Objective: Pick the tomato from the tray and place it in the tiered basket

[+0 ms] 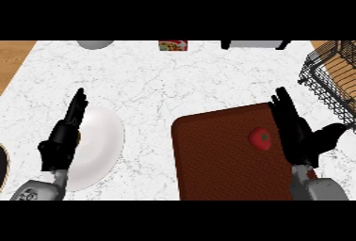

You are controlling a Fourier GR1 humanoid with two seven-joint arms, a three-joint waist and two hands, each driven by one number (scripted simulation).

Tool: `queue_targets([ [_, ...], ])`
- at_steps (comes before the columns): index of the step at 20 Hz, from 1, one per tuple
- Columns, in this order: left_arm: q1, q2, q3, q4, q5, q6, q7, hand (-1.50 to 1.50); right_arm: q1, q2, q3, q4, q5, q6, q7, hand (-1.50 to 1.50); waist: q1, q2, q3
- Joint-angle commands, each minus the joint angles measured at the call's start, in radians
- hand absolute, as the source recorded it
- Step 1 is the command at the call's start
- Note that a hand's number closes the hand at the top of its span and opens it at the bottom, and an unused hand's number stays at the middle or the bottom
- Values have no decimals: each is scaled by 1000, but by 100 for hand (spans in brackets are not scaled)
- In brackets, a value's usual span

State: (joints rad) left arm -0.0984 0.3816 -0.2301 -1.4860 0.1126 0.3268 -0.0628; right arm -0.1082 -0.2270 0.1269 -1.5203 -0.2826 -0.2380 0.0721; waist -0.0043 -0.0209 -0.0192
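A red tomato [261, 139] with a green stem lies on the dark brown tray [215, 155], near the tray's right edge. My right hand [297, 132] stands open just right of the tomato, fingers straight and pointing away, thumb spread to the right; it is not touching the tomato. The black wire tiered basket [327, 77] sits at the counter's right edge, beyond that hand. My left hand [62, 139] is open at the left, fingers up, over the rim of a white plate.
A white plate [101, 146] lies at the left on the marble counter. Along the far edge are a grey round object [95, 44], a small patterned box [172, 45] and a pale appliance [254, 44]. A dark round object [3, 164] shows at the left border.
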Motion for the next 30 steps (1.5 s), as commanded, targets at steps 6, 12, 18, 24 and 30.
queue_targets([
  [6, 2, -49, 32, -49, 7, 61, -12, 0, 50, 37, -442, -114, -383, 145, -379, 150, -71, -1, 31],
  [12, -34, -102, -36, -54, 2, 47, 35, 0, 125, 178, -453, 67, -669, 467, -339, -150, -37, 17, 31],
  [18, -45, -126, -65, -73, -42, 74, 82, 0, 349, -15, -575, 179, -659, 941, -462, -150, -14, 19, 22],
  [24, -29, -132, -59, -59, -41, 72, 47, 0, 448, -243, -628, 67, -235, 847, -519, -150, -12, 20, 17],
  [30, -83, -121, -39, -50, -38, 66, 96, 0, 496, -375, -615, -165, 83, 690, -466, -150, -10, 20, 16],
])
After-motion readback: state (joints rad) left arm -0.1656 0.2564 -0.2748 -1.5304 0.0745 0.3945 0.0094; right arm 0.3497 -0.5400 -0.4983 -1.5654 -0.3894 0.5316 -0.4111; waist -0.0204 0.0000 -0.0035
